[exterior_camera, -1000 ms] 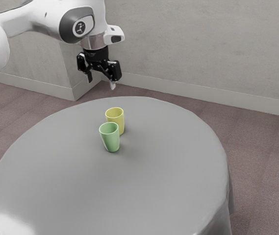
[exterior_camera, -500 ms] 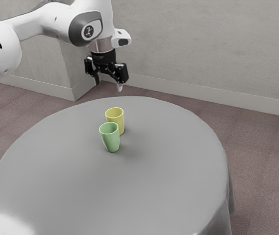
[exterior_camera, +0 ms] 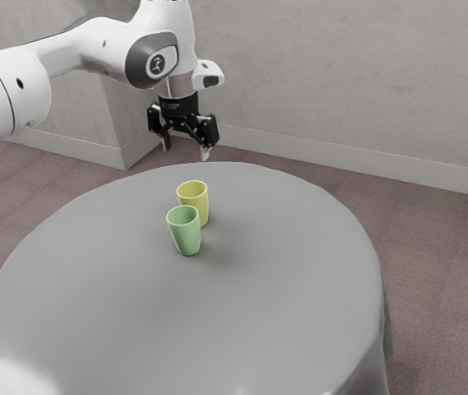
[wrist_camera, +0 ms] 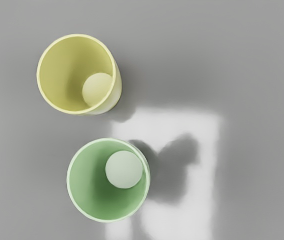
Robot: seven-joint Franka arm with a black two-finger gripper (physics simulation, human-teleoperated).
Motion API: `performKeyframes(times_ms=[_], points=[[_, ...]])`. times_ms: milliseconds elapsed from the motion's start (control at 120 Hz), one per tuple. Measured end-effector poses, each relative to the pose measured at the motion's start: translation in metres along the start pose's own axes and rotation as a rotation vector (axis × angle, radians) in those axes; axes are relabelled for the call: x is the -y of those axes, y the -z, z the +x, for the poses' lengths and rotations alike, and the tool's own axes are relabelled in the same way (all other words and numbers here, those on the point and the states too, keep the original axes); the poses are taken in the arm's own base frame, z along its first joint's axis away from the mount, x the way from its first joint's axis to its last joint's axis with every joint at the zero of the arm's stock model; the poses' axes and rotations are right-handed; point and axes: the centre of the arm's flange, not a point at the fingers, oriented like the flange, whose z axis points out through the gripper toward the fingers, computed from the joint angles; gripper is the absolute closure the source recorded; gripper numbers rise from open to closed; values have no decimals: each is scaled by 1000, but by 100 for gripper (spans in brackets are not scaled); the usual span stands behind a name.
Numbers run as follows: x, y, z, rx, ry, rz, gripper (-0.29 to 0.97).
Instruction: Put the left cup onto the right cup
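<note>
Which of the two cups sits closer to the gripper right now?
The yellow cup: it stands on the gripper's side of the pair, with the green cup beyond it.

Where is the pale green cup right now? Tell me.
The pale green cup stands upright on the round grey table, just nearer the camera than the yellow cup and slightly toward the exterior view's left.

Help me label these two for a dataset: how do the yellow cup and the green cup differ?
Colour: the yellow cup is pale yellow, the green cup light green. Place: in the exterior view the yellow cup stands farther back on the table, nearer the open gripper; the green cup stands nearer the camera. Shared: both upright, mouth up, empty, same tapered shape, similar size, close together but apart.
</note>
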Motion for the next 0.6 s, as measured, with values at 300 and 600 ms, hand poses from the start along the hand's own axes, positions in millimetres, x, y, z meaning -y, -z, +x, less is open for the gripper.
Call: performKeyframes(times_ms=[300, 600], points=[[31, 6, 13, -54, 9, 18, 0], [45, 8, 20, -76, -20, 27, 0]])
